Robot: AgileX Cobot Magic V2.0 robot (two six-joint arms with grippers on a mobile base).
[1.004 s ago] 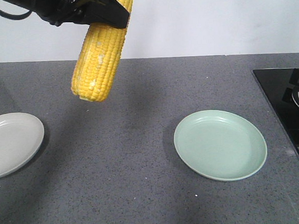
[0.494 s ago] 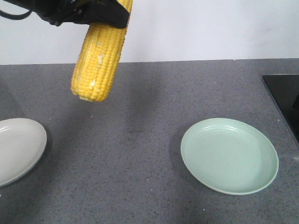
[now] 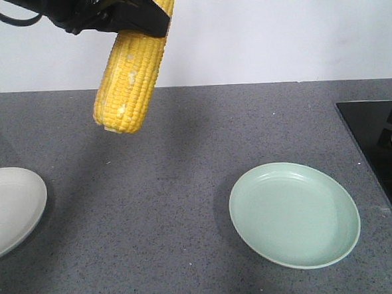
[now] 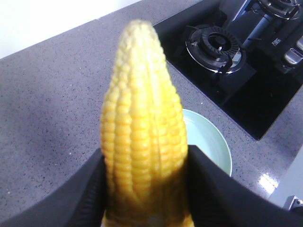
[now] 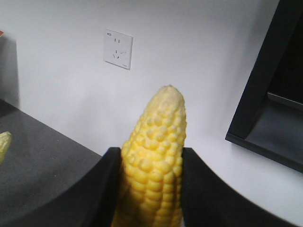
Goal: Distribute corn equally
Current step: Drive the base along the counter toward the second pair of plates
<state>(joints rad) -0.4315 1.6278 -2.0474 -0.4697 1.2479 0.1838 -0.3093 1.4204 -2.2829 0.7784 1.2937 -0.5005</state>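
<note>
A bright yellow corn cob (image 3: 128,78) hangs tilted above the grey counter, blunt end down, with my left gripper (image 3: 145,17) shut on its upper part. In the left wrist view that corn (image 4: 142,104) fills the space between the black fingers (image 4: 90,189) of the left gripper (image 4: 147,156), over the pale green plate (image 4: 208,142). My right gripper (image 5: 151,151) is shut on a second corn cob (image 5: 158,142) that points up toward a white wall. It does not show in the front view. The tip of the corn in my left gripper shows at the left edge of the right wrist view.
An empty pale green plate (image 3: 293,214) sits right of centre on the counter. An off-white plate (image 3: 7,208) is cut by the left edge. A black gas stove (image 3: 382,149) with a burner (image 4: 215,47) takes the right side. A wall socket (image 5: 118,48) is behind.
The counter and both plates have shifted lower in the front view, and the off-white plate has slid further left. The left gripper and its corn keep the same place in the frame.
</note>
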